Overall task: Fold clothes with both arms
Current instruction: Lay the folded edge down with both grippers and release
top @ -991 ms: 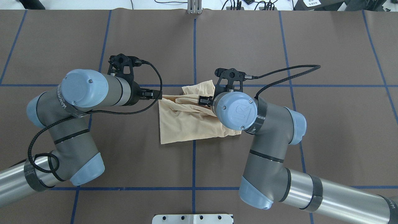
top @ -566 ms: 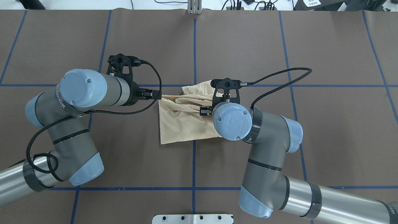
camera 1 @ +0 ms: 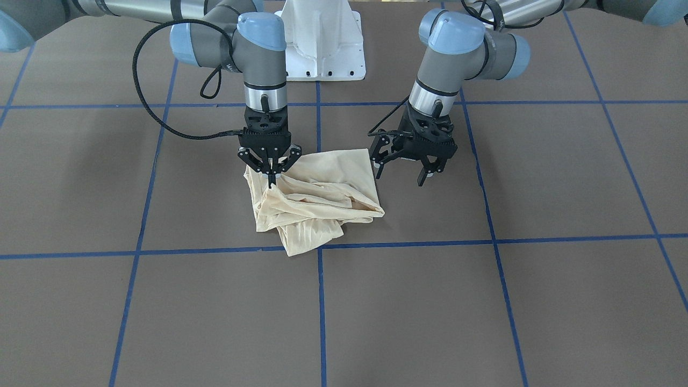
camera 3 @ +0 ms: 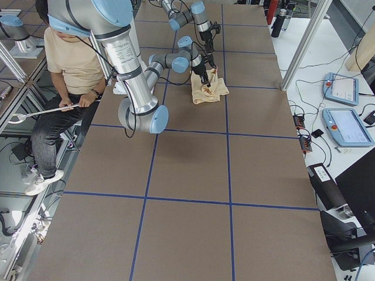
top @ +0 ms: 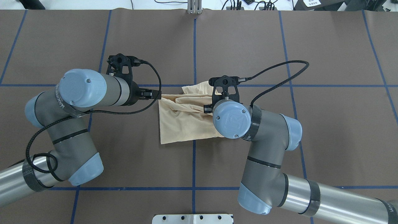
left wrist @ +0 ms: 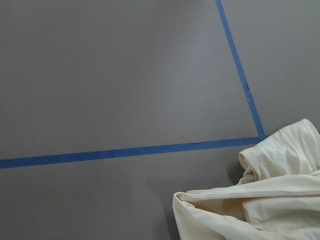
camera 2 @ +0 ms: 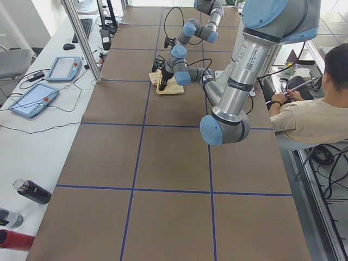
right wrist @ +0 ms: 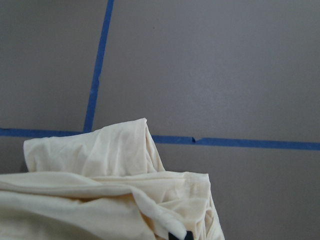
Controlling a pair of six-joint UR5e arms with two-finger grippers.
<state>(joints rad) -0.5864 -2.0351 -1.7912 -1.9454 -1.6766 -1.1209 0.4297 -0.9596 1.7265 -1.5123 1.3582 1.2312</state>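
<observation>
The clothes are one pale cream shirt [camera 1: 317, 199], lying crumpled and partly folded near the table's middle [top: 180, 121]; no print shows. My right gripper [camera 1: 271, 178] slants down, shut on a pinch of fabric at the shirt's edge. In the overhead view it is mostly hidden under its wrist [top: 207, 109]. The right wrist view shows the fabric [right wrist: 100, 175] and a black fingertip [right wrist: 180, 236] at the bottom edge. My left gripper [camera 1: 400, 169] hangs open just beside the shirt's other edge, holding nothing [top: 151, 93]. The left wrist view shows only the shirt's corner [left wrist: 270, 200].
The brown table is marked with blue tape lines [top: 194, 53]. The white pedestal base [camera 1: 322, 48] stands behind the shirt. A seated person [camera 2: 310, 114] is at the robot's side. Tablets [camera 2: 32, 98], bottles [camera 2: 32, 191] and a metal post [camera 2: 81, 38] stand along the far edge.
The right wrist has turned and shifted slightly toward the robot's base, staying over the shirt. The left arm has barely moved. The shirt's outline looks the same.
</observation>
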